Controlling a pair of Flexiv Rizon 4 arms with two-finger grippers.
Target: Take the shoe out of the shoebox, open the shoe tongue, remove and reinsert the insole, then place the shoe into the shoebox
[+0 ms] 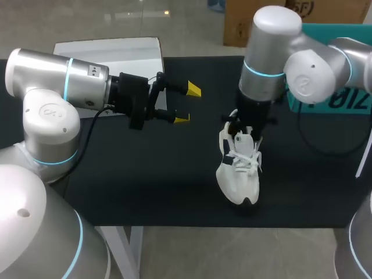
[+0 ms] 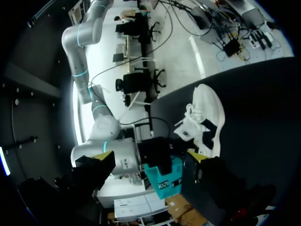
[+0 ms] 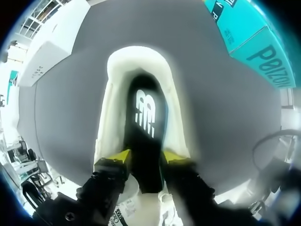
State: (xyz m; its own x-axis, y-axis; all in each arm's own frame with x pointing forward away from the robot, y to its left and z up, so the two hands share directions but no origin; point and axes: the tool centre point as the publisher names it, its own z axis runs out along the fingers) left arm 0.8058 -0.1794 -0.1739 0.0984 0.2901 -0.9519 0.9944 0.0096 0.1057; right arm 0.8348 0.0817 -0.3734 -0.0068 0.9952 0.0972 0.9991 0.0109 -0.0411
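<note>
A white shoe (image 1: 238, 174) with white laces stands on the black table (image 1: 145, 174), toe toward the front edge. My right gripper (image 1: 241, 125) hangs straight over its heel opening, mostly hidden by the wrist. In the right wrist view the black insole (image 3: 146, 113) with a white logo lies inside the shoe (image 3: 113, 108). My right gripper (image 3: 146, 159) is open, its yellow tips standing either side of the insole's near end. My left gripper (image 1: 187, 103) hovers open and empty to the shoe's left. The teal shoebox (image 1: 343, 99) sits behind the right arm.
A white box (image 1: 110, 49) lies at the table's back left corner. From the left wrist, my left gripper (image 2: 146, 155) points at the right arm, with the shoe (image 2: 207, 113) and the teal shoebox (image 2: 164, 176) beyond. Bare black tabletop lies between shoe and left arm.
</note>
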